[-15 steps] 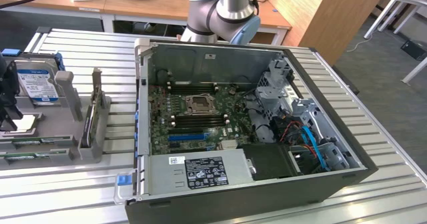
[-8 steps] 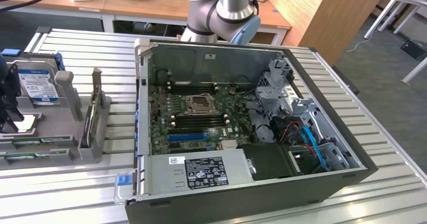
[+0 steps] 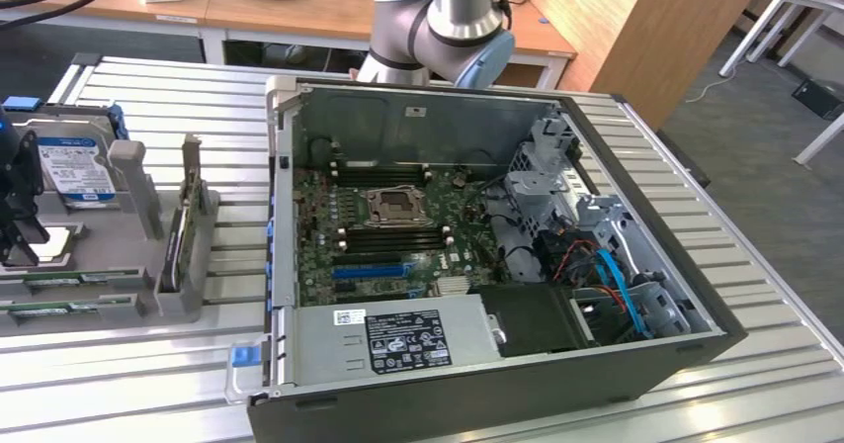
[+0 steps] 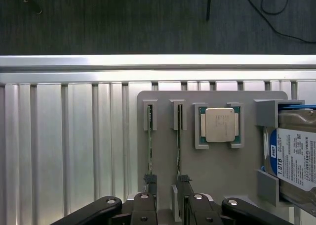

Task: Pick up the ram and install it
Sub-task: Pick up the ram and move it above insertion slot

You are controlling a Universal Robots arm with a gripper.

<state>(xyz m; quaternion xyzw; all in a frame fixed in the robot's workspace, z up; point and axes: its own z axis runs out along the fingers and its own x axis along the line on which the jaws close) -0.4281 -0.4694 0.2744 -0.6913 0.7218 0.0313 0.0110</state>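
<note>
Green ram (image 4: 178, 151) stood edgewise in its grey holder (image 4: 222, 175); my tool (image 4: 167, 188) hovered released at one end, so centring the jaws squarely seemed key.

The computer case (image 3: 382, 122) lies open on top, so the board (image 3: 382, 235) can be reached from above. Its walls, the drive cage (image 3: 541, 181) at centre right and the power supply (image 3: 395, 339) along the lower edge fence it in. At the exterior view's left, an upright card (image 3: 178, 240) stands between the holder (image 4: 222, 180) and the case. Two memory sticks (image 4: 150, 141) stand on edge with a narrow gap between them, and the slatted table (image 4: 64, 151) alongside is bare.
</note>
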